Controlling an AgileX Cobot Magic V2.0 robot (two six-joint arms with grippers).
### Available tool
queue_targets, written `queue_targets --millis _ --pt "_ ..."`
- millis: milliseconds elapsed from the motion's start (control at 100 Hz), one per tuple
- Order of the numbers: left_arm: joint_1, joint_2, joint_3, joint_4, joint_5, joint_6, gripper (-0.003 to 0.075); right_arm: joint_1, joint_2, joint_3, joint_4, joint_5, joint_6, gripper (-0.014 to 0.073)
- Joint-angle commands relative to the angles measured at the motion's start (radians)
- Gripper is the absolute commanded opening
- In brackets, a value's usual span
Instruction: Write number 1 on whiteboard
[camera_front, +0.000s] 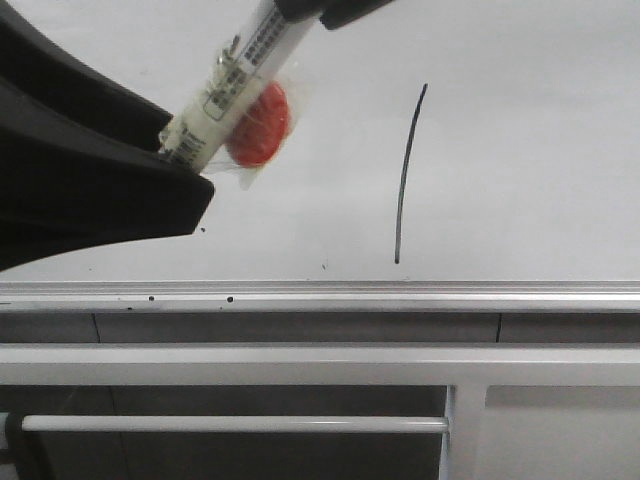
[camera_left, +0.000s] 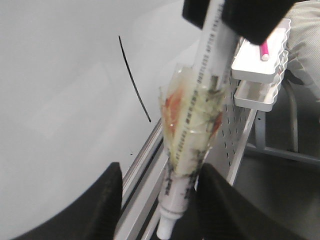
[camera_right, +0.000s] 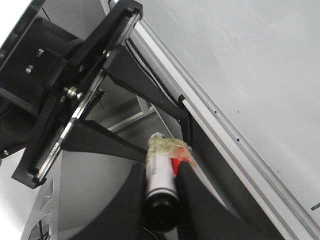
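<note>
While both arms are meeting over the board's left part, each view is showing this:

Front view: the marker pen (camera_front: 238, 75), wrapped in tape with a red disc (camera_front: 258, 124), is slanting between the left gripper (camera_front: 175, 165) and the right gripper (camera_front: 325, 10); the number 1 (camera_front: 407, 172) is lying right of it on the whiteboard (camera_front: 520, 120), above the silver rail (camera_front: 400, 292).

Left wrist view: left jaws are standing apart around the pen's white tip end; the right gripper (camera_left: 235, 17) is clamping the other end.

Right wrist view: right fingers (camera_right: 192, 200) are pressing together on the pen's black end.
</note>
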Motion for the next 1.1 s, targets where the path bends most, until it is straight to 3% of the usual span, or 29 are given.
queue_targets --millis 0,210,610,680,810,880,990,1090 --pt "0.003 -0.007 -0.030 -0.009 -0.080 -0.003 0.0218 0.002 -0.011 -0.035 0.012 -0.055 -0.005 -0.0043" --pt "0.003 -0.007 -0.030 -0.009 -0.080 -0.003 -0.0019 0.002 -0.011 -0.035 0.012 -0.055 -0.005 -0.0043" --pt "0.003 -0.007 -0.030 -0.021 -0.084 -0.005 -0.0020 0.002 -0.011 -0.035 0.014 -0.066 -0.005 -0.0028" --pt "0.003 -0.007 -0.030 -0.044 -0.084 -0.005 -0.0020 0.002 -0.014 -0.035 0.014 -0.073 -0.005 0.0065" --pt "0.003 -0.007 -0.030 -0.083 -0.087 -0.005 -0.0020 0.002 -0.023 -0.035 0.014 -0.100 -0.005 0.0384" --pt "0.003 -0.007 -0.028 -0.115 -0.090 -0.005 -0.0020 0.002 -0.036 -0.035 0.012 -0.112 -0.005 0.0459" --pt "0.003 -0.007 -0.017 -0.161 -0.100 -0.005 -0.0020 0.002 -0.076 -0.035 -0.026 -0.116 -0.005 0.0410" --pt "0.003 -0.007 0.015 -0.225 -0.169 -0.005 -0.0020 0.002 -0.136 -0.035 -0.086 -0.106 -0.005 0.0232"
